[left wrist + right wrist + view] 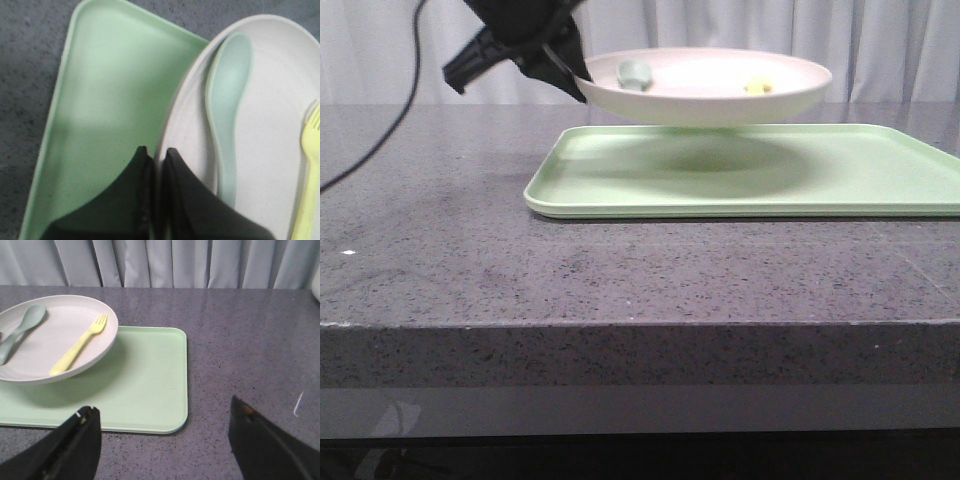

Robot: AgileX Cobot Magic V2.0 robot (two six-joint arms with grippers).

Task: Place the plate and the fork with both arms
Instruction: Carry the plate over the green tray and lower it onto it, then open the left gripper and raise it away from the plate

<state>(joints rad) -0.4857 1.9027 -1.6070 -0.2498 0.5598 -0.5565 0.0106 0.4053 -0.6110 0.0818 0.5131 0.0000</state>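
Grey speckled table [470, 270] lies bare ahead of a light-green tray [880, 175]. Above the tray hangs the plate [720, 100], clear of its surface, the left fingers [159, 200] clenched on its rim at nine o'clock. On the plate lie the fork [80, 345] and a grey-green spoon [227, 100]. Right fingers [162, 440] are spread wide, grasping nothing, short of the tray's near corner.

Soft, even light falls from above. In the front view the plate [705, 85] is washed out to near white inside, and it throws a broad, blurred shadow onto the tray [750, 170] beneath. The speckled surface [470, 250] carries a dull sheen toward the curtain [740, 25]. The left wrist view is soft and unsharp, its dark fingers [190, 205] featureless. The right wrist view is sharper, though its near fingers [75, 450] blur.
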